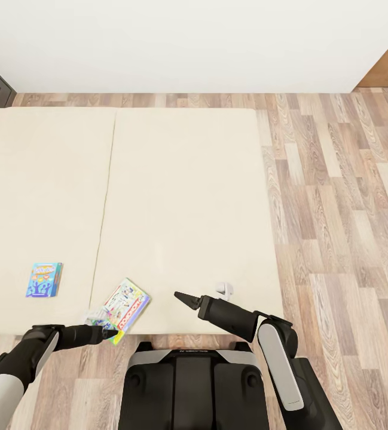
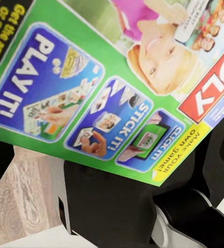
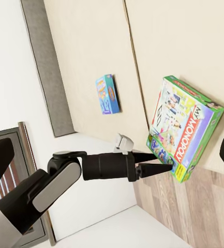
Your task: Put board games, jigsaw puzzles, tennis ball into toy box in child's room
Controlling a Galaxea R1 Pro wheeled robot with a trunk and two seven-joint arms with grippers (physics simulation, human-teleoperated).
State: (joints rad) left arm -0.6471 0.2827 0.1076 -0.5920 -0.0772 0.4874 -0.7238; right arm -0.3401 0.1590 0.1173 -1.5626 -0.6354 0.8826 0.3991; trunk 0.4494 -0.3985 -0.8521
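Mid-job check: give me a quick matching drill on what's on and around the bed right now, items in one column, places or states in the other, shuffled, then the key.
Items:
1. Monopoly box
2. small blue game box
3. left gripper
4. right gripper

Places or states:
A. lying flat on the mattress, apart from both arms
B. at the bed's near edge, overhanging it
C. hovering above the mattress, holding nothing
D. at the Monopoly box's overhanging corner

Pairs: 1-B, 2-A, 3-D, 4-C

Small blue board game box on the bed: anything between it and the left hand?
Nothing visible lies between the small blue box and the left hand, just bare beige mattress; the hand sits at the green-edged Monopoly box.
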